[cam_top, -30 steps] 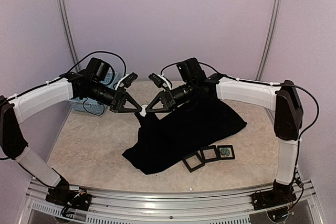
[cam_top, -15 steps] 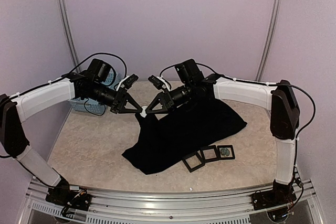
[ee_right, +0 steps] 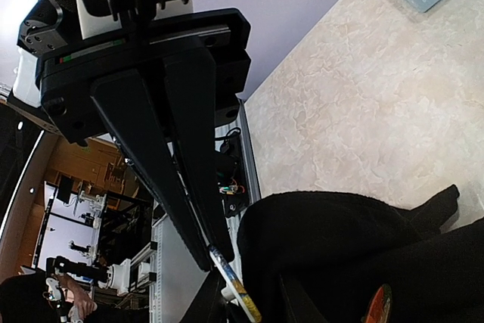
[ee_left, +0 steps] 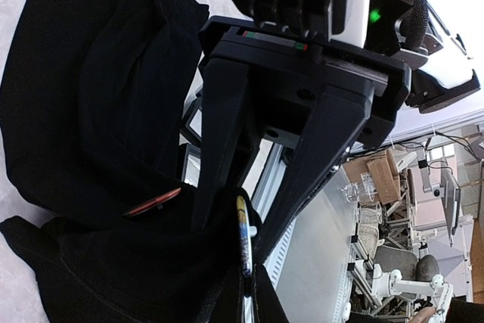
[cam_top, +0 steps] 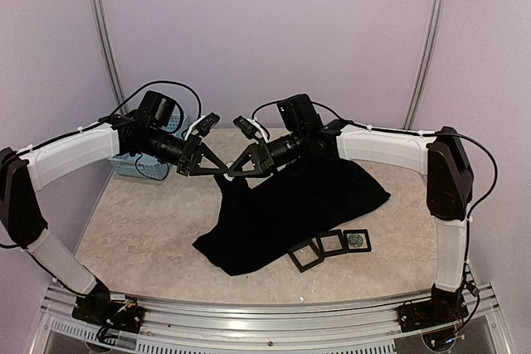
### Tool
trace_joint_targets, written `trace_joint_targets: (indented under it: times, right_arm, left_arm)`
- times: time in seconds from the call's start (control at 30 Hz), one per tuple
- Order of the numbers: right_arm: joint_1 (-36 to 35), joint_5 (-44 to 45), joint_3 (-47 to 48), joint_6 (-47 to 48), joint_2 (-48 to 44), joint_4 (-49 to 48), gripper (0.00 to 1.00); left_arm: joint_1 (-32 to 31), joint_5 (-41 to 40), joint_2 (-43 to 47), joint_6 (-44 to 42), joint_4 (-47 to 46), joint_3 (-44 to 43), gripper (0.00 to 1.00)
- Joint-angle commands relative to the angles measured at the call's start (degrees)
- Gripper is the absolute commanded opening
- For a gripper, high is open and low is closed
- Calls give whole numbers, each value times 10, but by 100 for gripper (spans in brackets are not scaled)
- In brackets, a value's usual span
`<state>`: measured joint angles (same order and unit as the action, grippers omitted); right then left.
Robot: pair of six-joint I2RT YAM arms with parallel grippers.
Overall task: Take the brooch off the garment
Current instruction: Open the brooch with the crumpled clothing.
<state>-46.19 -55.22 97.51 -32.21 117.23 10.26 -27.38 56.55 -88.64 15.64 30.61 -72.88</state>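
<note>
The black garment (cam_top: 290, 205) lies in a heap on the table, its far-left corner lifted. Both grippers meet at that corner. My left gripper (cam_top: 221, 169) is shut on the brooch, a thin disc seen edge-on with a blue and yellow face, in the left wrist view (ee_left: 243, 243) and in the right wrist view (ee_right: 236, 287). My right gripper (cam_top: 236, 170) faces the left one and is opening at the black fabric right behind the brooch (ee_right: 318, 247). In the top view the fingers hide most of the brooch.
A second, red-orange brooch (ee_left: 151, 203) sits on the fabric a little away from the grippers. Three small black square frames (cam_top: 332, 244) lie at the garment's front edge. A light-blue basket (cam_top: 137, 167) stands behind the left arm.
Both grippers have closed in on each other at the garment corner. The white spot of the brooch between them shows less in the top view.
</note>
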Motion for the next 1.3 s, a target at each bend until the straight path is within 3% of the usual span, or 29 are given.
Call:
trace_joint_targets:
  times: [0.0,0.1,0.27,0.37,0.57,0.7,0.97,1.13,1.27]
  right_arm:
    - [-22,41,-17,-14,3,-93,24]
    - [-14,38,-41,-16,-20,-101,29]
    - [11,26,-94,-37,-77,-159,49]
    - [20,26,-104,-30,-107,-158,54]
    - [22,58,-109,-7,-127,-117,57]
    - [17,149,-126,62,-140,-43,56]
    - [-22,293,-141,122,-140,-1,55]
    - [-26,233,-161,62,-133,-95,55]
    - [-17,203,-185,35,-160,-147,57]
  left_arm:
    - [-25,100,-5,-5,-80,-21,0]
    - [-6,98,5,-7,-79,5,0]
    - [20,87,15,-28,-57,35,0]
    - [25,80,10,-36,-43,38,0]
    - [26,56,-3,-30,-38,31,0]
    - [29,29,-5,-3,-40,28,0]
    - [30,4,-5,59,-48,26,0]
    - [26,15,10,46,-63,31,0]
    - [38,-27,47,4,-54,47,0]
